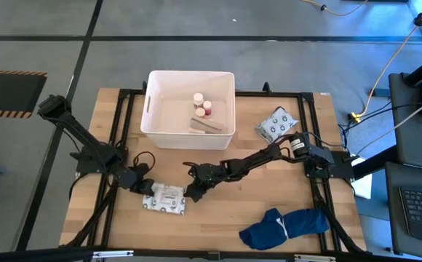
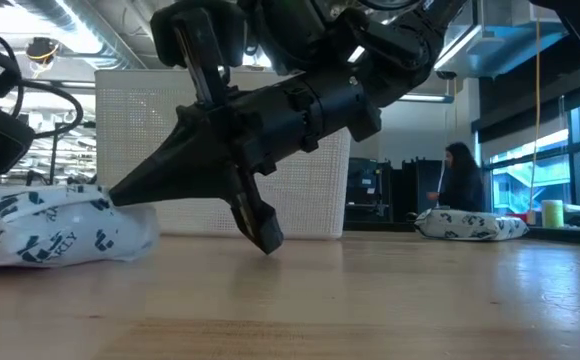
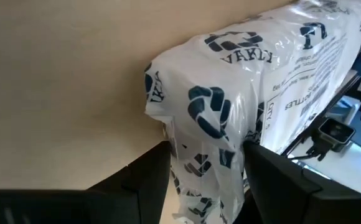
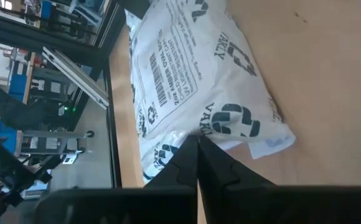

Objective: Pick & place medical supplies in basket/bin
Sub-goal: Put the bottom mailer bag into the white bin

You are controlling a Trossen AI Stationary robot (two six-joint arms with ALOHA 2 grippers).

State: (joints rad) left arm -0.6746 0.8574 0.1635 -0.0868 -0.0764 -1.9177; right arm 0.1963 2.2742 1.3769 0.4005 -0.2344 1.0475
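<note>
Left hand [image 1: 147, 189] sat low over the left part of the worktop [image 1: 218, 218], fingers [image 3: 144, 180] apart with one end of a white printed soft packet [image 1: 164, 199] between them; the left wrist view showed the plastic filling the gap, though whether the pads pressed on it could not be told. The packet lay flat on the wood.

Right hand [image 1: 193, 191] was just across that packet, at its other end. Its fingers [image 4: 196, 163] were together, tips meeting at the packet's edge; the right wrist view showed them touching the wrapper there, but a fold pinched between them could not be made out. In the low view the arm sloped down to that same end of the packet.

Beyond the right hand, well apart toward the worktop's near right corner, lay a dark blue cloth bundle [image 1: 284, 225].

Farther back along the right arm, a second printed packet [image 1: 275, 124] rested on the wood.

At the back edge stood the white tub [image 1: 153, 120]. Inside it were a white cylinder [image 1: 197, 97], a small red bottle [image 1: 206, 109] and a tan bandage roll [image 1: 205, 125], grouped at its right side.

A person [image 2: 457, 190] stood in the room behind.
</note>
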